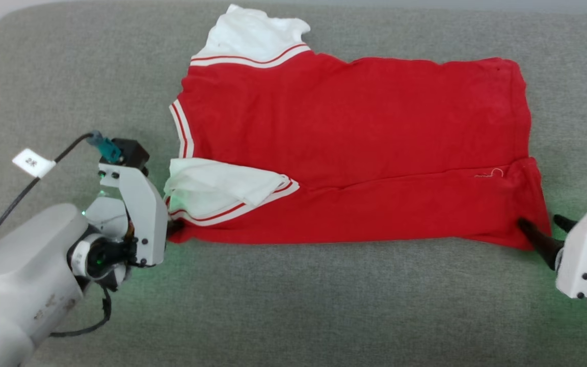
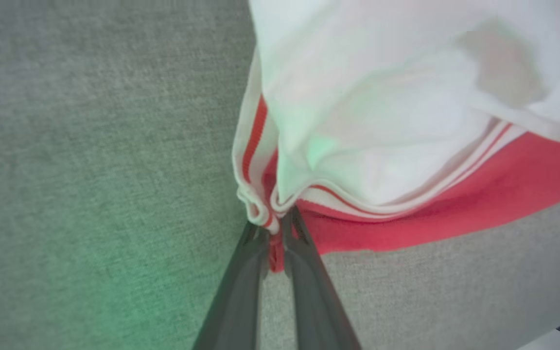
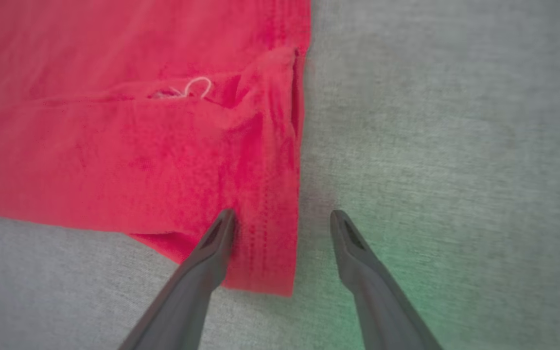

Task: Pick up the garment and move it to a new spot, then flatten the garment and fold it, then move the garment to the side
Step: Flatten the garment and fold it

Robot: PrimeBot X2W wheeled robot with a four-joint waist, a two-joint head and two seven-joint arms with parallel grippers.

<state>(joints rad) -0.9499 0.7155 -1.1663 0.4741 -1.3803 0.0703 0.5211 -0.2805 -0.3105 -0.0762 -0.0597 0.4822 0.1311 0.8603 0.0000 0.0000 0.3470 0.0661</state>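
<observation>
Head view: the red jersey shirt (image 1: 354, 153) lies spread across the grey cushion's (image 1: 324, 306) centre. The left gripper (image 1: 174, 230) pinches its eight-o'clock corner below the white sleeve (image 1: 217, 186). The right gripper (image 1: 540, 223), fingers spread apart, straddles its four-o'clock hem corner.

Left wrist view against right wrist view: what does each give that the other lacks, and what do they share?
Left wrist view: the left gripper shut on the striped trim of the garment, white sleeve bunched above. Right wrist view: the right gripper open, one finger over the red hem corner, the other beside it, plus a loose white thread. Shared: red cloth lying on the grey surface.
</observation>
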